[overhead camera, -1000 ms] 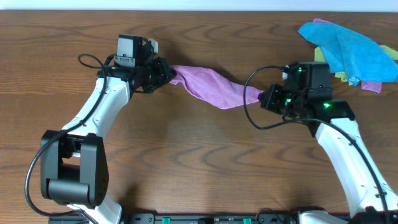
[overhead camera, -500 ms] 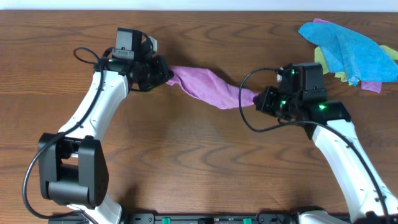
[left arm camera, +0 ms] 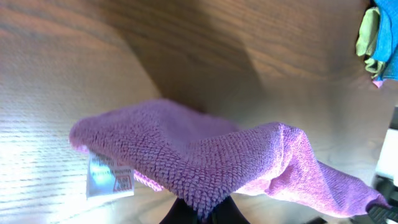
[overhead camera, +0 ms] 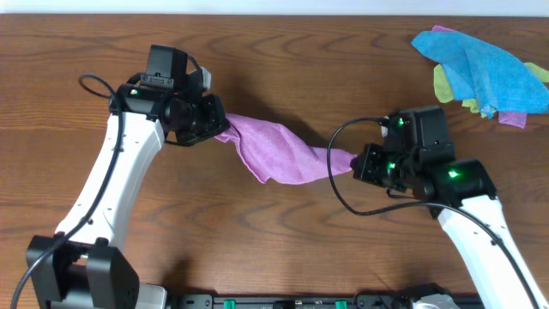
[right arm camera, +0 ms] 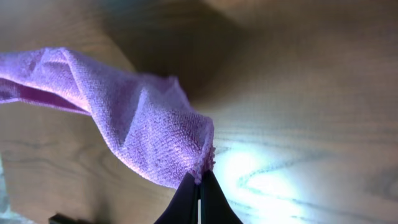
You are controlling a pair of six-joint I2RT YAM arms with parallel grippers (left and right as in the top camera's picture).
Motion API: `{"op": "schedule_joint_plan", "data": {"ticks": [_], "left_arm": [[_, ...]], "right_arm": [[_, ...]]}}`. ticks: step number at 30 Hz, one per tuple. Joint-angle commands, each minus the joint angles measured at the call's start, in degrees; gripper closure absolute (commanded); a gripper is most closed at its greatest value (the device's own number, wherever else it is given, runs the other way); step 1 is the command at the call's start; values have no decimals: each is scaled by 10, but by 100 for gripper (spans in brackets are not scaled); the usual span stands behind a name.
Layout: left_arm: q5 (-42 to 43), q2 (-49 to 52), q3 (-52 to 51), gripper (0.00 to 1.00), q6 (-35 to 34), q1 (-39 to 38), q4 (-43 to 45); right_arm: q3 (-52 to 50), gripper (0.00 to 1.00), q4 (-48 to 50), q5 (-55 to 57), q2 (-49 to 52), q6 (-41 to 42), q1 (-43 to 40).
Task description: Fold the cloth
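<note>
From overhead, the cloth (overhead camera: 279, 154) hangs as a twisted lilac band between the two arms, well to the left of the blue cloth (overhead camera: 485, 60) and nearer the camera's side of the table than it. The left gripper (overhead camera: 219, 129) pinches the end farthest from the blue cloth. The right gripper (overhead camera: 353, 163) pinches the end nearest to it. The middle of the band sags into a wider flap on the side away from the blue cloth's edge of the table.

The left wrist camera shows what the overhead view cannot. The fingers (left arm camera: 202, 214) are pressed together on a corner of the cloth (left arm camera: 211, 162), and a small white label (left arm camera: 109, 177) hangs from the hem below the fold. The cloth's looped weave is clear there. The blue cloth (left arm camera: 387, 37) and a yellow-green cloth (left arm camera: 368, 31) sit at that picture's upper right edge.

The right wrist camera shows its own black fingers (right arm camera: 199, 199) closed tight on a thin hem, with the cloth (right arm camera: 143, 118) rising away to the left, off the wood.

The table (overhead camera: 257, 232) is dark brown wood with a wavy grain. The yellow-green cloth (overhead camera: 442, 83) pokes out from under the blue cloth. A pale strip (overhead camera: 274, 7) runs beyond the table's far edge, and nothing more of the room can be made out.
</note>
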Motion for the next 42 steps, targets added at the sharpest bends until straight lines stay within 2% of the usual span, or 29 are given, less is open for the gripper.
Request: {"op": "schedule_joint_plan", "data": {"ticks": [1, 13, 21, 30, 31, 32, 33, 34, 35, 42], "left_arm": [[-35, 5, 9, 94, 7, -3, 10], [-58, 130, -3, 94, 1, -6, 122], [-71, 165, -3, 94, 1, -6, 203], [-87, 165, -3, 94, -31, -8, 289], [-95, 165, -3, 92, -32, -9, 290], [-99, 165, -3, 82, -32, -10, 290], [-100, 165, -3, 65, -32, -10, 290], [-100, 165, -3, 38, -32, -10, 289], [-100, 165, -3, 4, -32, -11, 288], [-97, 165, -3, 5, -44, -13, 255]], "right_arm": [[0, 99, 22, 32, 17, -2, 5], [0, 99, 120, 53, 151, -17, 5], [0, 99, 175, 98, 163, -29, 5], [0, 99, 225, 178, 163, -44, 5], [0, 99, 226, 186, 164, -49, 5], [0, 99, 226, 189, 164, -53, 5], [0, 99, 226, 196, 166, -54, 5], [0, 99, 226, 202, 168, -54, 5], [0, 99, 227, 203, 170, -54, 5], [0, 99, 228, 202, 179, -53, 5]]}}
